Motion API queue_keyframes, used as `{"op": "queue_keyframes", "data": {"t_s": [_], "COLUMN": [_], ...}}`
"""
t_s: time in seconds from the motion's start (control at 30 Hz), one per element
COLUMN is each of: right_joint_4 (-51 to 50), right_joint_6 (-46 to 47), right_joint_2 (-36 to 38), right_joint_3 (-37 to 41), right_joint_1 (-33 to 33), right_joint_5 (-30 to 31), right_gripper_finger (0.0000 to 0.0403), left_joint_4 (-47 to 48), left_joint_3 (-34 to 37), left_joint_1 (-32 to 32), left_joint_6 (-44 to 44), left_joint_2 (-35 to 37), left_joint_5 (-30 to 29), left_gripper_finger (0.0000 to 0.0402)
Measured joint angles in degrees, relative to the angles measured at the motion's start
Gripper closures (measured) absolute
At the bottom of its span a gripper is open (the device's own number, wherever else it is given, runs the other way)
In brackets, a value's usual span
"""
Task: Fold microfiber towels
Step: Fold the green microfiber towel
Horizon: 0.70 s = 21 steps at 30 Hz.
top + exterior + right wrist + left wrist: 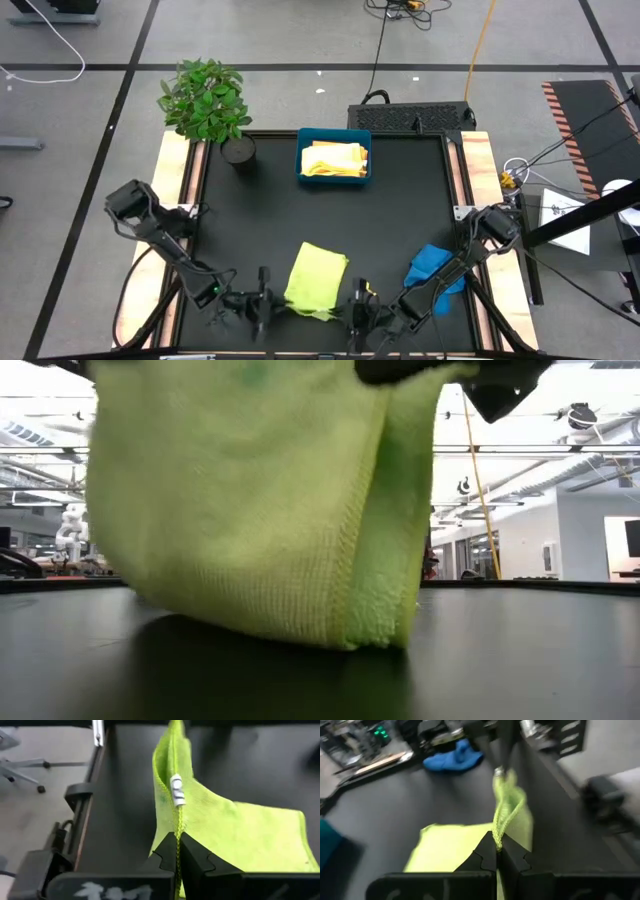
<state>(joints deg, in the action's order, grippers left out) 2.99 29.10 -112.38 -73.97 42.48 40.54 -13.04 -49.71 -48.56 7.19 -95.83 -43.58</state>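
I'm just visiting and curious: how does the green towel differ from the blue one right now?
The lime green towel is pinched along its near edge by both the left gripper and the right gripper, while the blue towel is held by neither. The green one is spread fairly flat and partly lifted; the blue one lies crumpled in a heap. The green sits near the table's middle front, the blue to its right. Both are soft plain cloths.
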Motion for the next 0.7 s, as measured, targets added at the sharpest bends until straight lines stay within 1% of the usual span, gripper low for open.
{"op": "queue_keyframes", "data": {"t_s": [0.1,0.2,0.27,0.4,0.57,0.7], "right_joint_4": [-2.1,-4.8,-7.0,-8.8,-8.8,-8.4], "right_joint_6": [1.3,3.0,4.8,7.6,9.2,9.2], "right_joint_2": [0.1,0.1,0.2,0.1,0.1,0.1], "right_joint_3": [0.0,0.0,0.3,2.3,5.1,5.6], "right_joint_1": [-0.4,-1.2,-1.9,-4.0,-6.4,-7.2], "right_joint_5": [0.4,1.4,1.5,1.4,1.4,1.3], "right_gripper_finger": [0.0402,0.0403,0.0403,0.0403,0.0403,0.0403], "left_joint_4": [4.3,9.8,11.8,13.6,14.7,14.7], "left_joint_3": [0.0,0.0,0.0,0.0,0.0,0.0], "left_joint_1": [3.2,6.8,9.1,12.8,16.6,19.0], "left_joint_6": [0.3,3.2,4.7,5.0,3.9,2.5], "left_joint_2": [0.0,0.0,0.0,0.0,0.0,0.0], "left_joint_5": [0.2,1.5,2.6,5.6,6.3,8.1], "left_gripper_finger": [0.0400,0.0400,0.0400,0.0399,0.0399,0.0399]}}
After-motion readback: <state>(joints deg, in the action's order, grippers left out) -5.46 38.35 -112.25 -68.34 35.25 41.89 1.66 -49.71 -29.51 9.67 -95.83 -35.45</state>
